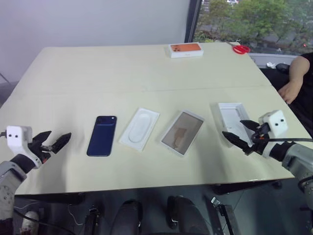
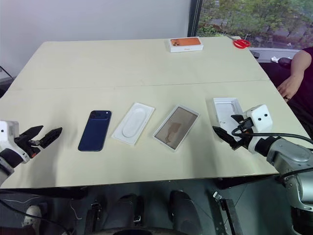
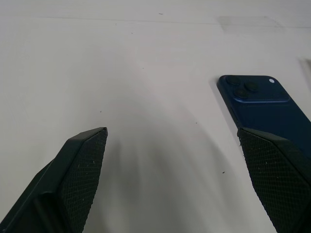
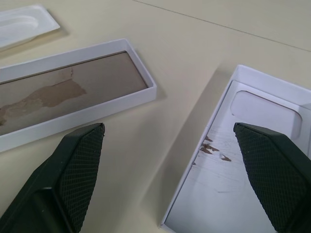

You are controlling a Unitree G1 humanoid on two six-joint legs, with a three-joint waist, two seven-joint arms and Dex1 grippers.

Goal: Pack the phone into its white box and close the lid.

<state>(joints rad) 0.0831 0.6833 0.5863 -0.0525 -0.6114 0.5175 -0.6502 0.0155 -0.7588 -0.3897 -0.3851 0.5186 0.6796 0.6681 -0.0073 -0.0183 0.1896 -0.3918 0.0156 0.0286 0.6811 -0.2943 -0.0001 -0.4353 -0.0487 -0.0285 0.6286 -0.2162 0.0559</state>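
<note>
- Pale table by a window, nothing packed yet.
- Phone flat on the table, well apart from the white box and the lid.
- Left gripper and right gripper both spread wide, empty.
- Torn brown lining inside the box visible through right wrist view.

No legible text, labels or numbers anywhere.

Slim navy-blue glossy phone, thin white oval-recess insert, shallow brown-floored white tray, upturned white cardboard lid in a row on beige table; black-fingered left gripper and right gripper agape.
</note>
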